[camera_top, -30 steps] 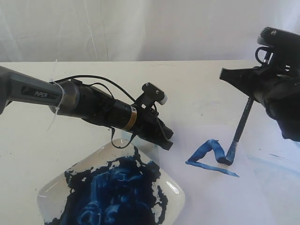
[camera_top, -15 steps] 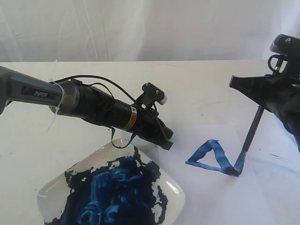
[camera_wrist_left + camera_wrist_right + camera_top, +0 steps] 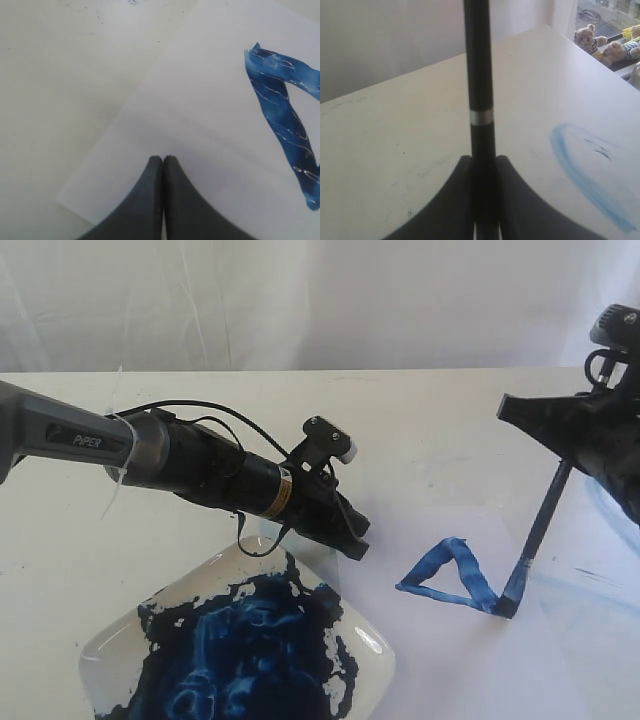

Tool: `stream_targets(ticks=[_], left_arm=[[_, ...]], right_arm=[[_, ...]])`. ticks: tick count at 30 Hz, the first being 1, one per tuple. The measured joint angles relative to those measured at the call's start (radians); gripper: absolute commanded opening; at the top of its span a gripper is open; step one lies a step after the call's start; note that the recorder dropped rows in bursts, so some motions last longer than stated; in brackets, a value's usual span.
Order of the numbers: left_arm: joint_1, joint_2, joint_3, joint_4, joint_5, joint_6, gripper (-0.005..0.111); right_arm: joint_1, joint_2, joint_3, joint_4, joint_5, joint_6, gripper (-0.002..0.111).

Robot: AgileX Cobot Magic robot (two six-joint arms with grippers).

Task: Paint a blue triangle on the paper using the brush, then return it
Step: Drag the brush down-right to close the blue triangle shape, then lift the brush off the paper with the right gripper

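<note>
Nearest, the paint dish sits on the bench. The left hand hangs pinched shut and empty over the paper. Beyond, the blue triangle looks closed. The brush, clamped in the right hand, touches the triangle's corner. Painting seems done; next, lift the brush cleanly and return it.

"PiPER" on grey link of left arm; no other legible text
</note>
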Motion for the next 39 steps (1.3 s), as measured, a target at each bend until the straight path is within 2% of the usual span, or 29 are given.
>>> stream_targets(ticks=[13, 21, 28, 39], left_arm=[[0.000, 0.000, 0.000, 0.000, 0.000, 0.000, 0.000], [0.000, 0.000, 0.000, 0.000, 0.000, 0.000, 0.000], [0.000, 0.000, 0.000, 0.000, 0.000, 0.000, 0.000], [0.000, 0.000, 0.000, 0.000, 0.000, 0.000, 0.000]], right_arm=[[0.000, -0.045, 0.002, -0.134, -0.019, 0.153, 0.000], [0.000, -0.081, 0.002, -0.152, 0.007, 0.168, 0.000], [0.000, -0.273, 0.002, -0.141, 0.194, 0.115, 0.000], [0.000, -0.522, 0.020, -0.106, 0.285, -0.009, 0.000]])
